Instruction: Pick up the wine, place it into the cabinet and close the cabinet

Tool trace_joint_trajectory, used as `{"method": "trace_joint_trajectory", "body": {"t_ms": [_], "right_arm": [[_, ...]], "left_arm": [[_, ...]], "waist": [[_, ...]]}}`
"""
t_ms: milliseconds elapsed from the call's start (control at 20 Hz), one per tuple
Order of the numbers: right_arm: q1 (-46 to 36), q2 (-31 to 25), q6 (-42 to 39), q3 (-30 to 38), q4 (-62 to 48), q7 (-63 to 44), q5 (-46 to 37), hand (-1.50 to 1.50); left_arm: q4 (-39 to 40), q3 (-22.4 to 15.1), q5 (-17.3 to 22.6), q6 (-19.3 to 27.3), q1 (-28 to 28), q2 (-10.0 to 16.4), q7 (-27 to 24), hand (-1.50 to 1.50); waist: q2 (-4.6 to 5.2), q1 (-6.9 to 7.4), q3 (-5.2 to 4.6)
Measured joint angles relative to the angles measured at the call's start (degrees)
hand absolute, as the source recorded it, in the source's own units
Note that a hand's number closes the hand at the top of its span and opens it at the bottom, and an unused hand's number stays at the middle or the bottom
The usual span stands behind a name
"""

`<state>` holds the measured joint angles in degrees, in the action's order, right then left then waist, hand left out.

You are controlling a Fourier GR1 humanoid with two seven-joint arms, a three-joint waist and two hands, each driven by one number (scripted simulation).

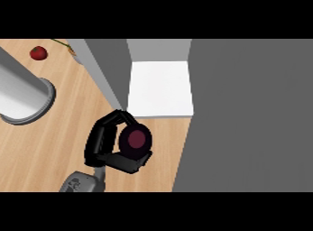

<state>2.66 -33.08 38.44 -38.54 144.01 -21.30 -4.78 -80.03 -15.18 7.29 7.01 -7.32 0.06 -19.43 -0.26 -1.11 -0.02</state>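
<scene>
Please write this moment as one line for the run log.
left hand: shut on dark wine bottle | bottle: in front of grey cabinet, not yet inside | cabinet: open

The dark-red wine bottle (pixel 136 139), seemingly upright, sits in the robot hand (pixel 97 143) beside the open cabinet (pixel 160 90).

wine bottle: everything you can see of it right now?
The wine bottle shows only end-on from above: a near-black round outline with a maroon disc in its middle; no label visible. The left hand curls round it, fingers far side, thumb near. It is over the wooden counter, just before the open white cabinet.
</scene>
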Motion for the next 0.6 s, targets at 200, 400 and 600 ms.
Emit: {"method": "trace_joint_trajectory", "body": {"t_ms": [200, 400, 600], "right_arm": [[0.5, 0.2, 0.1, -0.2, -0.1, 0.7, 0.2, -1.50], [1.0, -0.1, 0.3, -0.6, 0.0, 1.4, 0.3, -1.50], [1.4, -0.7, -0.2, 0.4, 0.0, 2.1, 0.6, -1.50]], "left_arm": [[4.1, 0.1, -0.7, 1.9, -3.9, 0.0, -0.6, 1.50], [7.6, 1.6, -1.0, 3.2, -9.0, 0.0, 0.9, 1.50], [12.2, 1.2, -0.3, 4.6, -13.5, 0.0, 1.0, 1.50]], "waist": [[0.08, 0.00, -0.01], [0.09, -0.23, -0.03], [0.16, -0.31, -0.02]]}}
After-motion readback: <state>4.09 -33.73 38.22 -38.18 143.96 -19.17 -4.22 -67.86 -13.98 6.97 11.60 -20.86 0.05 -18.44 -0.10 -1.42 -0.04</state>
